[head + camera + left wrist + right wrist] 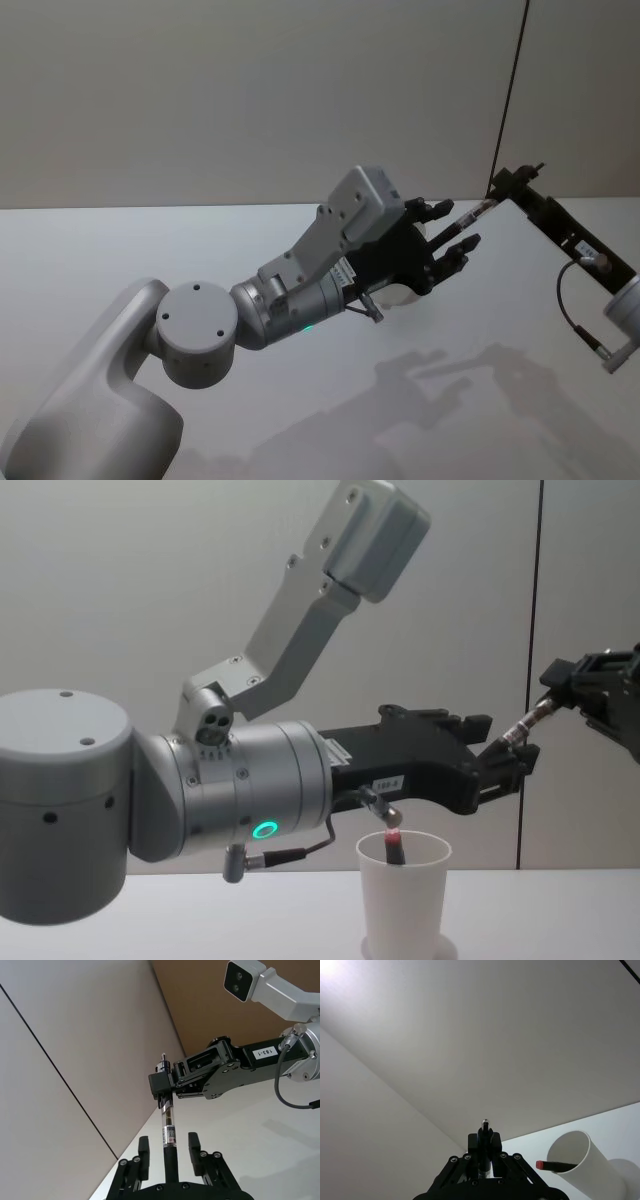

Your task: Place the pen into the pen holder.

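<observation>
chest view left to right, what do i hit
left arm's round joint housing → white paper cup holding a red-tipped pen → left gripper → clear pen → right gripper

A: Where's the pen (168, 1125)?

B: In the air, well above the table, slanting up toward two o'clock in the head view. It has a clear barrel with a dark insert, a small printed label and a black lower part.

A: And the pen holder (404, 895)?

B: A plain white paper cup, tapered to its base, upright on the table at about seven o'clock from the pen in the chest view. A red-capped stick (554, 1165) leans inside it, its tip at the rim
</observation>
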Tool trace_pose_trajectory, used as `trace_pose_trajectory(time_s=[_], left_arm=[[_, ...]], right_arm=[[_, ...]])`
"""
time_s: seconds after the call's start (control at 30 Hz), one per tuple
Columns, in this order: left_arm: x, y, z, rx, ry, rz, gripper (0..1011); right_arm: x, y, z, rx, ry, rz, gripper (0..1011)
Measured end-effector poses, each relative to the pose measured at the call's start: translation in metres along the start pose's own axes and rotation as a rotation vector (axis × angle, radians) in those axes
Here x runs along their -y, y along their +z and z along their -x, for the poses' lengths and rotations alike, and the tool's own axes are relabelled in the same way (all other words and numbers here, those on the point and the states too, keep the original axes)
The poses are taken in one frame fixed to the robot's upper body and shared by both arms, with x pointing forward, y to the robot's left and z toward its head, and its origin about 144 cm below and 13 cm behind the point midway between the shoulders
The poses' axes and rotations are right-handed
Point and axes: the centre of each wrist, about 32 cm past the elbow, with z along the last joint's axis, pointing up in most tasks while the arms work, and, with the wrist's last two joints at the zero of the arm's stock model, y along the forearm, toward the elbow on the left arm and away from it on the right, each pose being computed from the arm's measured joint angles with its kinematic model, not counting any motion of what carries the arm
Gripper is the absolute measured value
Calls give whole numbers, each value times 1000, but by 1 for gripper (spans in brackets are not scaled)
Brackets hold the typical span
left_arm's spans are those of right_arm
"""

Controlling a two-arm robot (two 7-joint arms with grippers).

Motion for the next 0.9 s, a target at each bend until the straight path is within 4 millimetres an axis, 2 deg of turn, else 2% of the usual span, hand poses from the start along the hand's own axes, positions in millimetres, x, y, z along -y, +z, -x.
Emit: trace_pose_trajectory(time_s=[0.57, 0.9], left_arm=[[0, 0, 0, 0, -1, 0, 991], [0, 0, 0, 0, -1, 0, 1003]], right_arm=[[-1, 4, 0, 49, 5, -12, 133], [-3, 13, -6, 131, 9, -20, 132]])
